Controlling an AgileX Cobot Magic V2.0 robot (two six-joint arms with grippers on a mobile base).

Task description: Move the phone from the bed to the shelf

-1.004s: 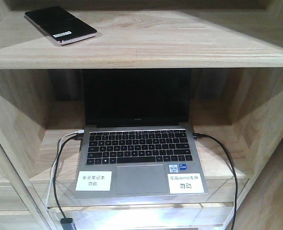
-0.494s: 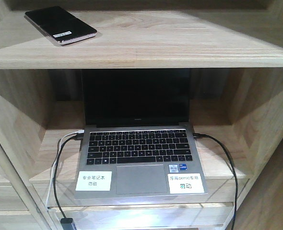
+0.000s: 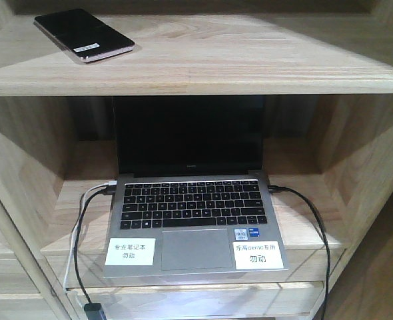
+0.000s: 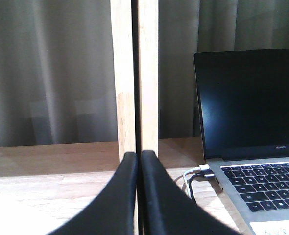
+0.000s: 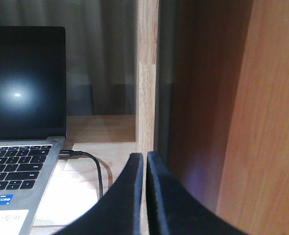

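Two grippers are seen, one per wrist view, and both are empty. Left gripper [image 4: 138, 169]: black fingers pressed together, tips touching, aimed at a vertical wood post [image 4: 133, 73] beside the laptop [image 3: 193, 193]. Right gripper [image 5: 145, 169]: fingers likewise closed, only a hairline seam between them, aimed at the post on the laptop's other side. Nothing is pinched by either.

Phone [image 3: 83, 35] is found lying flat, screen up, on the shelf [image 3: 236, 60], toward the left rear, set at an angle to the front edge and well back from it, so a slide off is judged unlikely. White sticker faces the front. The bed is not visible in any view.

Laptop is stood open in the cubby below, cables [image 3: 80, 233] plugged in at both sides, paper labels stuck on the palm rest. No contact with it is noted.

Task is judged complete: phone delivered, arms drawn clear at cubby level.
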